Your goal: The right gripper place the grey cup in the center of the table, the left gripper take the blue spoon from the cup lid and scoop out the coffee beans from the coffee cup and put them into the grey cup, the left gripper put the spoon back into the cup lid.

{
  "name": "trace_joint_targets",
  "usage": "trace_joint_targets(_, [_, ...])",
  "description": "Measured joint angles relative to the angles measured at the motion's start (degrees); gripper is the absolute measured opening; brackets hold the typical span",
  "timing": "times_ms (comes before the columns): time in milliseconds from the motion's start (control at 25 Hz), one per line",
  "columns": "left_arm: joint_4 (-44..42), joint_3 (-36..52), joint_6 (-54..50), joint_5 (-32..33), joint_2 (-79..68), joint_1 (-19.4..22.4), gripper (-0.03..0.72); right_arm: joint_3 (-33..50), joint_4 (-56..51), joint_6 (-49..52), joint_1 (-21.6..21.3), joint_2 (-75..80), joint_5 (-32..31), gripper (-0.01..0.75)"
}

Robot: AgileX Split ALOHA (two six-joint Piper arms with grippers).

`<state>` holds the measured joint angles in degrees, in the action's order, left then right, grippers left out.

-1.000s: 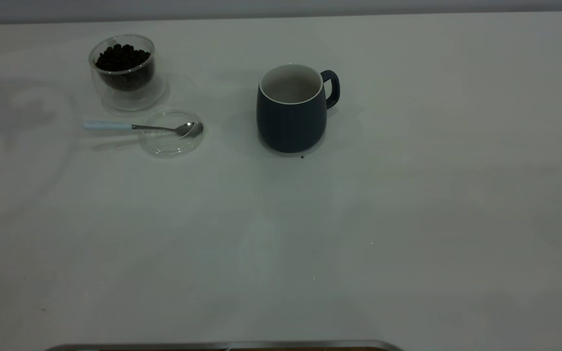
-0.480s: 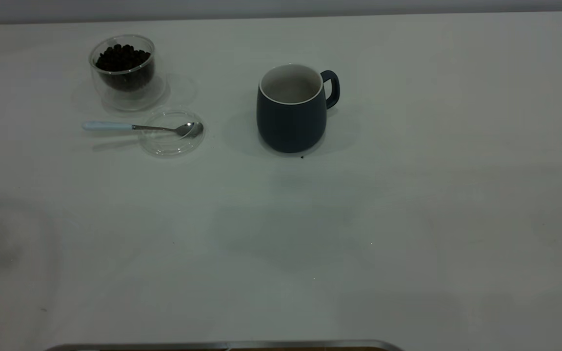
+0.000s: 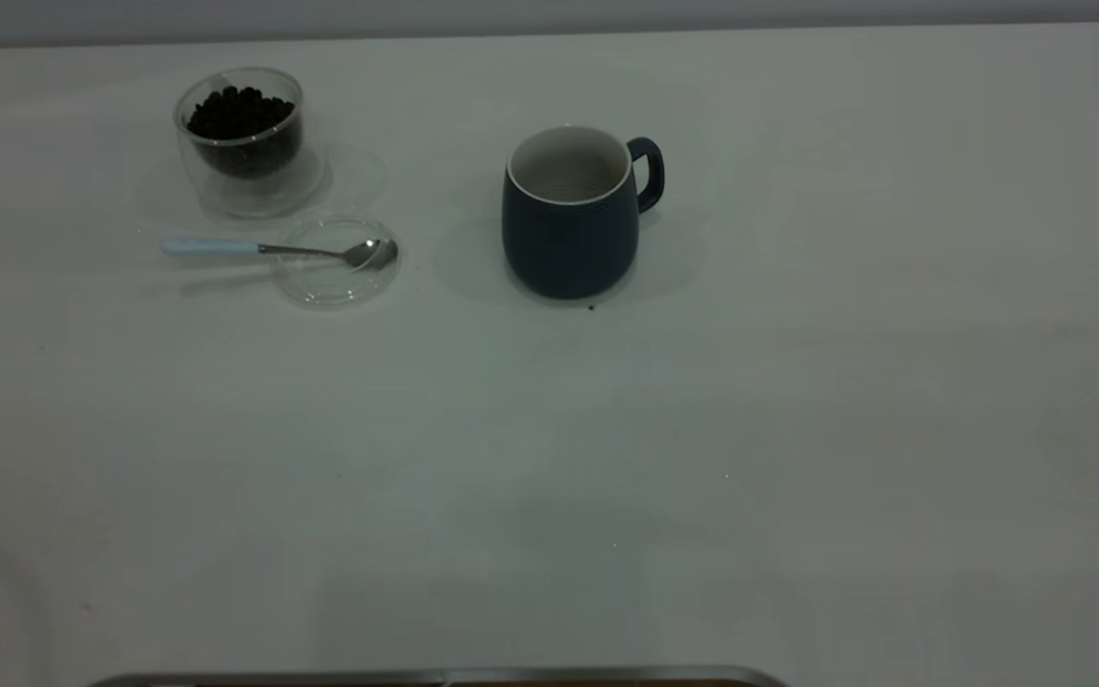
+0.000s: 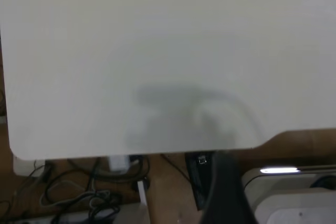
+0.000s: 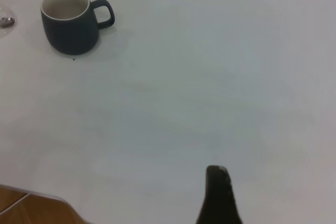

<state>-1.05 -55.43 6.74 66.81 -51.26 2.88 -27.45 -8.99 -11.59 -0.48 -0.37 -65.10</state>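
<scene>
The grey cup [image 3: 569, 224] stands upright near the table's [image 3: 798, 429] middle, handle to the right; it also shows far off in the right wrist view [image 5: 71, 24]. At the far left the coffee cup [image 3: 240, 143] holds the coffee beans [image 3: 238, 113]. In front of it lies the cup lid [image 3: 335, 277], with the blue spoon [image 3: 254, 248] resting its bowl in it and its handle sticking out left. Neither arm shows in the exterior view. My right gripper [image 5: 217, 170] hangs open over bare table, well away from the cup. My left gripper [image 4: 223, 156] is open, beyond the table's edge.
A dark speck [image 3: 591, 307] lies just in front of the grey cup. A metal-rimmed object [image 3: 435, 676] runs along the near edge. Beyond the table's edge, the left wrist view shows cables [image 4: 79, 198] and a white housing [image 4: 294, 192] on the floor.
Shadows that lay over the table's left and middle have slid toward the near left corner and faded. The cups, the lid and the spoon have not moved.
</scene>
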Motion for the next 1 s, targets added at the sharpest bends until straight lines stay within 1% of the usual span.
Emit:
trace_joint_targets(320, [0.65,9.09,-2.09,0.00,13.27,-0.24,0.593,0.00,0.00,0.00,0.00,0.00,0.00,0.592])
trace_joint_targets(640, [2.74,19.72,-4.56,-0.27,33.12,-4.46,0.593,0.00,0.00,0.00,0.00,0.00,0.00,0.592])
trace_joint_targets(840, [2.74,25.23,-4.51,-0.77,41.87,-4.54,0.592,0.00,0.00,0.00,0.00,0.00,0.00,0.592])
trace_joint_targets(1000, [2.74,27.47,-4.56,-1.73,46.47,-4.54,0.592,0.00,0.00,0.00,0.00,0.00,0.00,0.592])
